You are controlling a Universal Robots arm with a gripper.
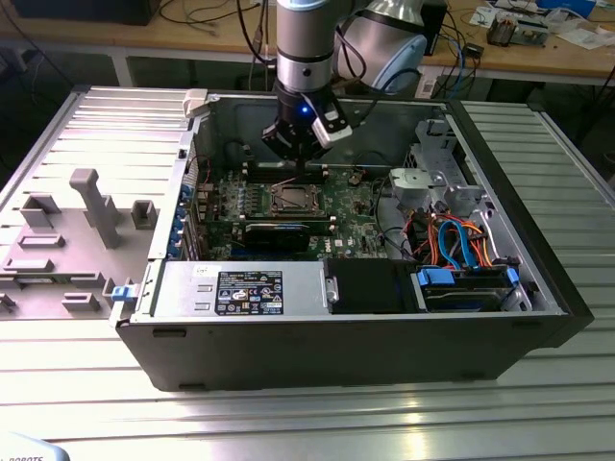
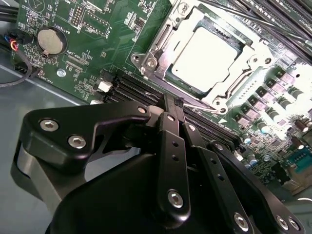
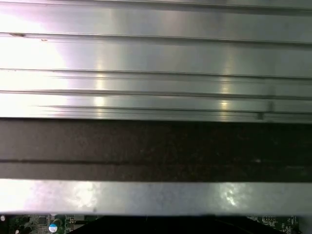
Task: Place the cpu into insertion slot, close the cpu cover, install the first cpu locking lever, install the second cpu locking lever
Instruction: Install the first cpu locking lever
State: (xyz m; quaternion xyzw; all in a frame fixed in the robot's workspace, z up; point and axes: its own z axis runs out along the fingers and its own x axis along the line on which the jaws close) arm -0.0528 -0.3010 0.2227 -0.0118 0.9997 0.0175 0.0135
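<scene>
The cpu (image 2: 207, 53) lies flat in the insertion slot (image 1: 291, 199) on the green board, its dull silver top showing. The cpu cover (image 2: 157, 46) is down over it, framing the chip through its square window. My gripper (image 2: 173, 103) hangs just over the socket's edge with its black fingers pressed together and nothing between them. A thin silver locking lever (image 2: 202, 106) runs along that side of the socket, right by the fingertips. In the exterior view the gripper (image 1: 296, 171) sits inside the open computer case, directly above the socket.
Black memory slots (image 2: 131, 87) lie beside the socket. A black graphics card (image 1: 277, 233), a power supply (image 1: 250, 288) and a drive cage with blue and orange cables (image 1: 461, 250) crowd the case. The case walls (image 3: 156, 146) stand close. A grey fixture tray (image 1: 67, 230) lies on the exterior view's left.
</scene>
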